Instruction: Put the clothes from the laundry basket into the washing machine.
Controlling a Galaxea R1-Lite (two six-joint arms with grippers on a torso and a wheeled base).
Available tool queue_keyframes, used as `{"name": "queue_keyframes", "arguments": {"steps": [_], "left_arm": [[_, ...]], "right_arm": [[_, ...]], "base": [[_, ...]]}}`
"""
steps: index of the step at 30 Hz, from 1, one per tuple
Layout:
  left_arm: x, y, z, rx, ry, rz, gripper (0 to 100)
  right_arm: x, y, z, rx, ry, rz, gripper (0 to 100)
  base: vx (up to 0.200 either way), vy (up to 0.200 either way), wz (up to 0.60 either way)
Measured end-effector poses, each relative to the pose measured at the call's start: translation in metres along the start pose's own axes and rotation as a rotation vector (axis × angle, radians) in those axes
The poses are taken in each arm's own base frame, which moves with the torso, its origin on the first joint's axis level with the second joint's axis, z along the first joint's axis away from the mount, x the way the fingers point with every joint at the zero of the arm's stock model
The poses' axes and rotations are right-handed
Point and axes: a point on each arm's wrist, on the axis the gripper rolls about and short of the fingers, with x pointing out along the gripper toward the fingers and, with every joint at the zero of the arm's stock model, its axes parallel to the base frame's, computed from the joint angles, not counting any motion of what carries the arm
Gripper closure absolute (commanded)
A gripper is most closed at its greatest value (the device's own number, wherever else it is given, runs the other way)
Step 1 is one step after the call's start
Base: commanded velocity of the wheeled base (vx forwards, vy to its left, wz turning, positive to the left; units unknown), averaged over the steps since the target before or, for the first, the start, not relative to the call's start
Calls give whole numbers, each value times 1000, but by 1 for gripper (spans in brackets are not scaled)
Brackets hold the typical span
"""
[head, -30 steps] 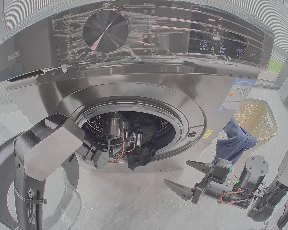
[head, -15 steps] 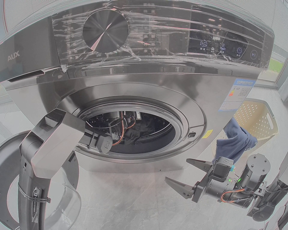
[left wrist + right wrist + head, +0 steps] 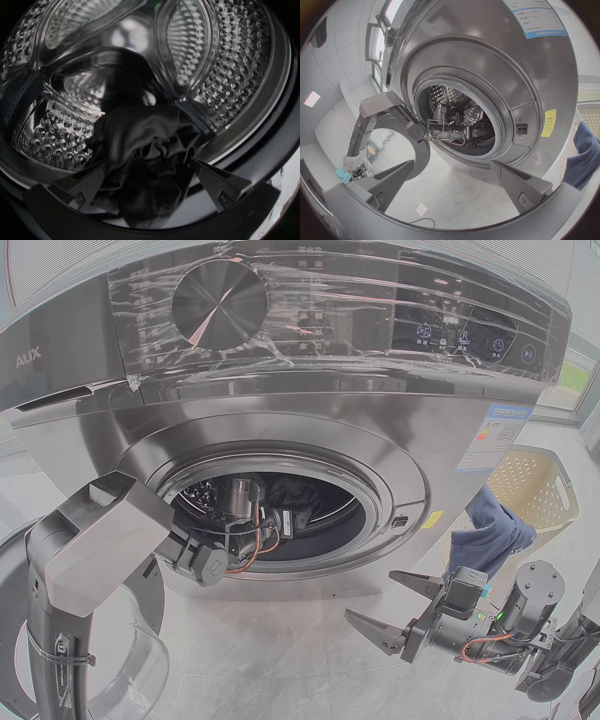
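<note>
Left tool (image 3: pixel 147 163): apart, inside drum (image 3: pixel 199 493), frame centre (black cloth (image 3: pixel 140 131) between fingers (image 3: pixel 218 184)).
Right tool (image 3: pixel 369 595): apart, lower right, below basket (image 3: pixel 544 490).

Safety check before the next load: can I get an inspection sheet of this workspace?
Surface: grey tiled floor before the washing machine; door open.
Job's things: black garment in the drum; blue garment draped over laundry basket rim.
Clutter: small white scrap on floor.
Hands: left hand open at drum mouth, facing black garment; right hand open, empty, above floor.
Cables: orange cables at both wrists; thin cable on floor.
Surroundings: tiled wall, window.
</note>
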Motion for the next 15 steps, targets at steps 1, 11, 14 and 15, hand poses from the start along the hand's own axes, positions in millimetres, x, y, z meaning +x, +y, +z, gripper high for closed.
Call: {"name": "queue_keyframes", "arguments": {"steps": [1, 11, 14, 15], "left_arm": [[-2, -1, -2, 2, 15, -4, 0], [-1, -4, -14, 18, 62, -23, 100], [5, -4, -13, 17, 52, -20, 100], [6, -3, -13, 16, 48, -18, 100]], "right_arm": [[0, 0, 0, 0, 0, 0, 0], [0, 1, 0, 0, -2, 2, 0], [0, 1, 0, 0, -2, 3, 0], [0, 1, 0, 0, -2, 3, 0]], "base": [[0, 0, 0], [0, 0, 0], [0, 0, 0], [0, 0, 0]]}}
